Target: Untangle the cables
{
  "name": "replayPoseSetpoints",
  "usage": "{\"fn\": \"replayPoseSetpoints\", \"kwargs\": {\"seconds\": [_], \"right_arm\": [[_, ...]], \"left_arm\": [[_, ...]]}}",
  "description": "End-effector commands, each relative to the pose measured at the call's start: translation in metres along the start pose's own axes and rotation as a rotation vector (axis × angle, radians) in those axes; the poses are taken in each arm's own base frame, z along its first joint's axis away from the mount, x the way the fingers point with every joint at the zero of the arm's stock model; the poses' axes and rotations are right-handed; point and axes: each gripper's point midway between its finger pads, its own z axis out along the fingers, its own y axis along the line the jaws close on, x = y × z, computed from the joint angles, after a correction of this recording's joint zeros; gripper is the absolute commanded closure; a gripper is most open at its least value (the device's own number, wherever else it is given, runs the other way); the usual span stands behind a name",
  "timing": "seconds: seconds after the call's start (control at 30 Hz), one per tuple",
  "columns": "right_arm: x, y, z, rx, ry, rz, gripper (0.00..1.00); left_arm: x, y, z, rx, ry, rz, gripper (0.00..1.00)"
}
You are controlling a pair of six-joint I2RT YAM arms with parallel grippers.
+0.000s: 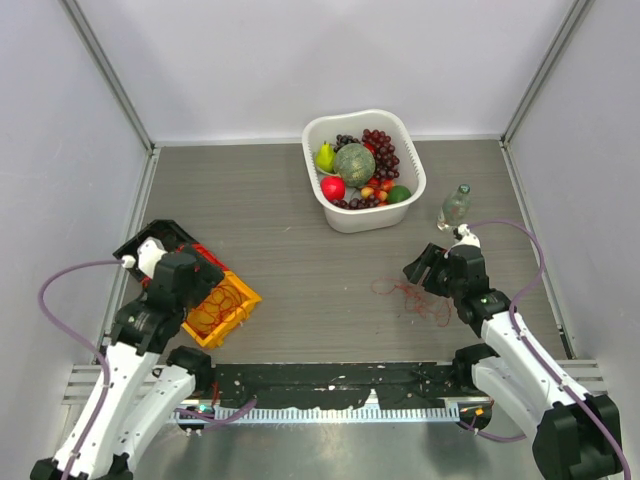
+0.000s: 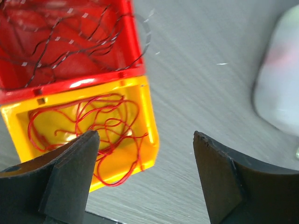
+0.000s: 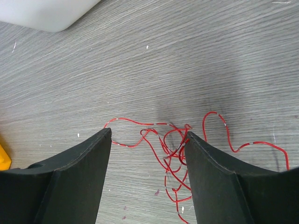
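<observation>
Grey table: red cables lie beneath the right end effector.

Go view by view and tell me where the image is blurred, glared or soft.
Top external: evenly lit and sharp, with sheen on the metal strip at the near edge. Left wrist: the white basin at right is blurred, and a highlight streaks the red bin. Right wrist: the red cables are crisp, with a faint shadow patch beside them.
</observation>
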Motion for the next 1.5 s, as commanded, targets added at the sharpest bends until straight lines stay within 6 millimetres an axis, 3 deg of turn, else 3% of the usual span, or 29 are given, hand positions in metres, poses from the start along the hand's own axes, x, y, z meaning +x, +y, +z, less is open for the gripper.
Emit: {"fn": "replayPoseSetpoints", "kwargs": {"seconds": [0.0, 0.17, 0.23, 0.27, 0.3, 0.33, 0.37, 0.47, 0.57, 0.67, 0.77, 0.87, 0.9, 0.93, 0.97, 1.0, 1.1, 1.33, 1.37, 1.43, 1.47], "right_arm": [[-0.009, 0.008, 0.003, -0.032, -0.025, -0.023, 0.31], [-0.013, 0.008, 0.000, -0.016, -0.031, -0.013, 0.31], [-0.019, 0.006, -0.004, 0.018, -0.044, 0.007, 0.31], [-0.024, -0.006, -0.006, 0.093, -0.065, 0.029, 0.31], [-0.040, -0.018, -0.011, 0.184, -0.130, 0.042, 0.31], [-0.039, -0.032, -0.017, 0.271, -0.130, 0.067, 0.31], [-0.056, -0.040, -0.026, 0.341, -0.200, 0.076, 0.31], [-0.068, -0.057, -0.038, 0.451, -0.266, 0.125, 0.31], [-0.075, -0.067, -0.042, 0.504, -0.306, 0.159, 0.27], [-0.073, -0.074, -0.038, 0.527, -0.287, 0.173, 0.27], [-0.059, -0.084, -0.031, 0.545, -0.226, 0.200, 0.27], [-0.038, -0.084, -0.022, 0.510, -0.147, 0.210, 0.28], [-0.030, -0.069, -0.014, 0.419, -0.099, 0.212, 0.31], [-0.009, -0.056, -0.005, 0.316, -0.003, 0.200, 0.32], [-0.007, -0.048, 0.000, 0.266, 0.008, 0.200, 0.36], [0.007, -0.042, 0.004, 0.232, 0.059, 0.197, 0.37], [0.019, -0.014, 0.012, 0.124, 0.094, 0.168, 0.39], [0.062, 0.085, 0.022, -0.093, 0.191, -0.005, 0.43], [0.074, 0.093, 0.021, -0.108, 0.219, -0.046, 0.43], [0.071, 0.109, 0.017, -0.141, 0.214, -0.091, 0.44], [0.073, 0.103, 0.015, -0.114, 0.222, -0.104, 0.44]], "left_arm": [[-0.032, -0.036, -0.028, 0.191, -0.088, 0.110, 0.14], [-0.036, -0.085, -0.049, 0.470, -0.111, 0.210, 0.13], [-0.020, -0.112, -0.055, 0.623, -0.043, 0.242, 0.14], [-0.005, -0.126, -0.059, 0.711, 0.033, 0.260, 0.15], [0.008, -0.139, -0.062, 0.785, 0.102, 0.271, 0.16], [0.018, -0.151, -0.064, 0.850, 0.163, 0.279, 0.17], [0.031, -0.161, -0.066, 0.911, 0.242, 0.285, 0.17], [0.049, -0.183, -0.077, 1.033, 0.363, 0.305, 0.18], [0.064, -0.194, -0.088, 1.081, 0.347, 0.392, 0.18], [0.095, -0.199, -0.102, 1.119, 0.366, 0.473, 0.16], [0.142, -0.197, -0.113, 1.145, 0.454, 0.539, 0.15], [0.175, -0.189, -0.110, 1.110, 0.501, 0.626, 0.16], [0.182, -0.186, -0.108, 1.099, 0.505, 0.645, 0.16], [0.184, -0.185, -0.109, 1.102, 0.506, 0.650, 0.16], [0.185, -0.185, -0.110, 1.109, 0.506, 0.648, 0.16], [0.184, -0.185, -0.111, 1.115, 0.498, 0.642, 0.16], [0.177, -0.187, -0.112, 1.130, 0.458, 0.638, 0.15], [0.174, -0.182, -0.103, 1.084, 0.427, 0.656, 0.15], [0.176, -0.180, -0.099, 1.070, 0.426, 0.658, 0.15], [0.177, -0.176, -0.085, 1.013, 0.408, 0.659, 0.16], [0.178, -0.173, -0.076, 0.969, 0.399, 0.660, 0.17]]}}
